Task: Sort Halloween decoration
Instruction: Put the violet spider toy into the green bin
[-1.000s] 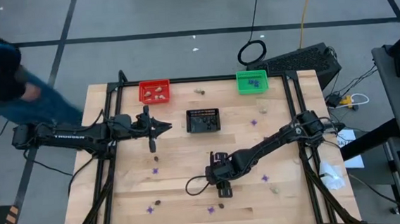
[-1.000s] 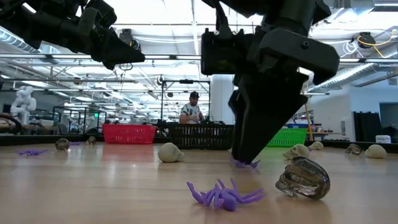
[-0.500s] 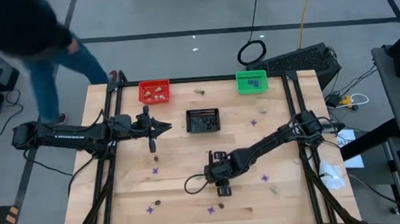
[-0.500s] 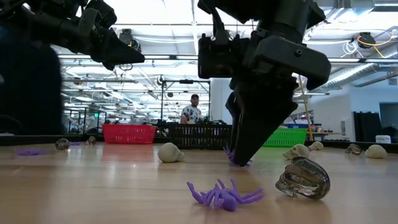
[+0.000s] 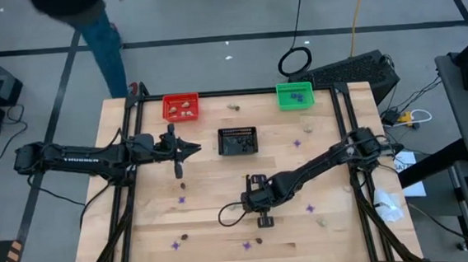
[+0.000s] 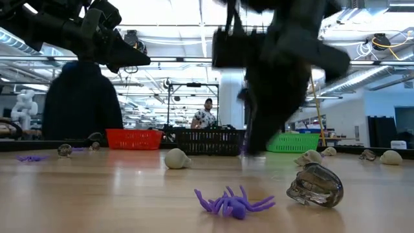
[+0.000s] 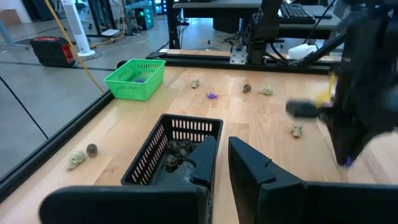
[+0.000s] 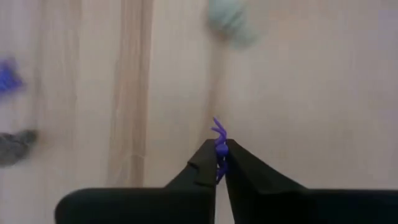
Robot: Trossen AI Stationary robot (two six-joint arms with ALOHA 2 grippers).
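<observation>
Purple plastic spider (image 8: 219,149) is pinched between the right hand's (image 8: 218,163) fingertips, lower centre of the high view, just above the wooden bench (image 5: 213,190). Left hand (image 5: 192,149) hangs left of centre beside the black slotted plastic basket (image 5: 237,141), fingers narrowly apart, holding nothing. Red plastic basket (image 5: 180,107) top left holds pale skulls; green plastic basket (image 5: 294,94) top right holds purple bits. Another purple spider (image 6: 233,202) and a dark shiny skull (image 6: 315,185) lie in the low view's foreground.
</observation>
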